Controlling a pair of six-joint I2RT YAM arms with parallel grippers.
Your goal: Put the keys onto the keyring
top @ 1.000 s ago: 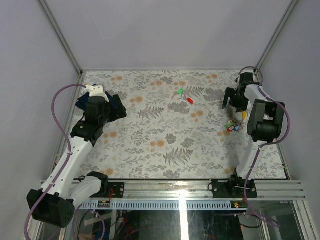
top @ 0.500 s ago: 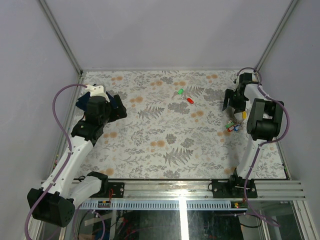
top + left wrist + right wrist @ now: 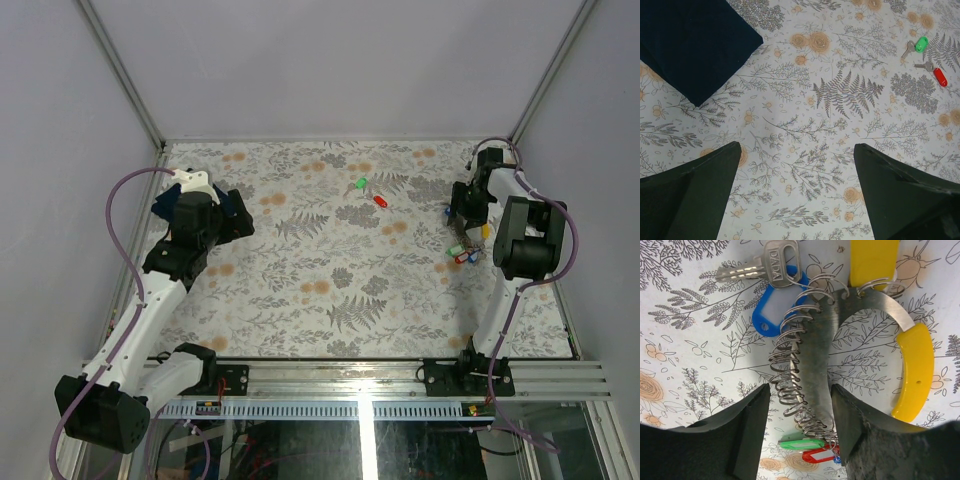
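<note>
**Right gripper straddling keyring at the table's far right**

We are looking at the right gripper (image 3: 800, 387) reaching down at the far right of the flowered table (image 3: 330, 290). Its two fingers are standing on either side of the keyring (image 3: 790, 365), a tangle of silvery wire loops, and of a curved metal strip (image 3: 815, 350) lying against it. The fingers are sitting close to both, yet we are not able to tell whether they are pinching them or only flanking them. A blue-tagged key (image 3: 771, 307) is touching the loops just beyond the fingers. A green tag (image 3: 802, 444) and a red tag (image 3: 817, 456) are showing at the other end of the loops. A green-tagged key (image 3: 917, 45) and a red-tagged key (image 3: 939, 76) are lying loose near each other toward the back of the table, well apart from the keyring. At the left, the left gripper (image 3: 796, 146) is hovering with its fingers spread wide and grasping nothing, a dark blue cloth (image 3: 690, 40) lying just beyond it.
</note>
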